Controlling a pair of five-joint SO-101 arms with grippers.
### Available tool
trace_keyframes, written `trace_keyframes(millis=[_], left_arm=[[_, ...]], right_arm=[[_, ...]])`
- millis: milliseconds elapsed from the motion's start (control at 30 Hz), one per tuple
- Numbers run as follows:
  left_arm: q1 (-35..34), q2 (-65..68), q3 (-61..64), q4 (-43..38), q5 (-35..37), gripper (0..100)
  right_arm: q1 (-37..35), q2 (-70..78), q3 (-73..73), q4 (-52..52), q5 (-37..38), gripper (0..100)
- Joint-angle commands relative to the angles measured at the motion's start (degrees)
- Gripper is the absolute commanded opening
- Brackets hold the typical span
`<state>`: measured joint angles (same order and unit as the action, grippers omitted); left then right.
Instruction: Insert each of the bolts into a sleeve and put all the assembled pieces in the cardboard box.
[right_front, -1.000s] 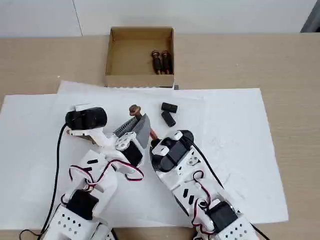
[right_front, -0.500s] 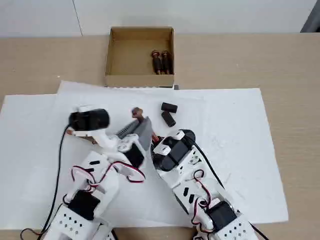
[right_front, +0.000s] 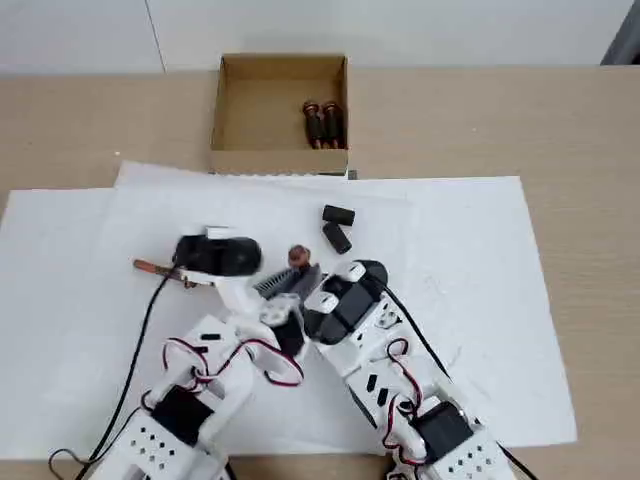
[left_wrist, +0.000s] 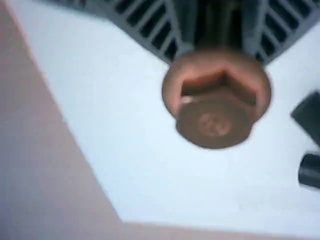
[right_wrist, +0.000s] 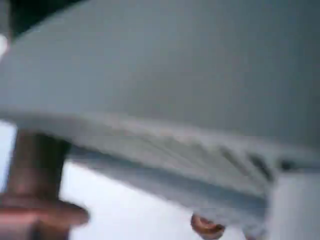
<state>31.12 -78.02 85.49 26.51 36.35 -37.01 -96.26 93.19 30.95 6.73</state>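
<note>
top-down view of a pale wooden surface (right_front: 500, 110) with a sheet of white paper (right_front: 470, 300) spread over it. two robot arms come in from the near edge and meet close together at the middle of the paper.

the left hand (right_front: 296, 274) is closed on a copper-coloured bolt (right_front: 298, 257). it grips the shank, so the flanged hex head sticks out past the grey ribbed jaws. the left wrist view looks straight at that head, which is raised above the paper. a black sleeve (right_front: 338, 214) and a second sleeve (right_front: 337, 238) lie loose on the paper, close together and just beyond the held bolt. the cardboard box (right_front: 232, 110) sits at the far edge of the paper. two assembled pieces (right_front: 323, 125) lie in it side by side near one wall.

the step in hand looks like the third insertion: the bolt is picked up, but whether its shank is already going into a sleeve cannot be told. the insertion calls for the bolt to be pushed fully home in a sleeve. the bolt's shank has to be lined up squarely with the sleeve's bore as it is pushed home.

the right hand (right_front: 316, 290) is tucked under the left arm, and whether it is open or closed cannot be told. its wrist view is a close blur of grey ribbing with a copper shank at one side. the bolt's far end is hidden by the jaws. a thin copper rod (right_front: 150, 266) pokes out beside the left arm's camera and may be another bolt, but it is half covered.
</note>
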Motion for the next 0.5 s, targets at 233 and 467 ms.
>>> trace_keyframes(millis=[233,467], left_arm=[[4.66,-0.70,2.33,1.67,-3.78,1],[0.18,-0.79,2.07,3.08,-5.54,19]], right_arm=[[0.40,-0.92,-1.23,-1.89,3.25,0.3],[0.40,-0.92,-1.23,-1.89,3.34,0.3]])
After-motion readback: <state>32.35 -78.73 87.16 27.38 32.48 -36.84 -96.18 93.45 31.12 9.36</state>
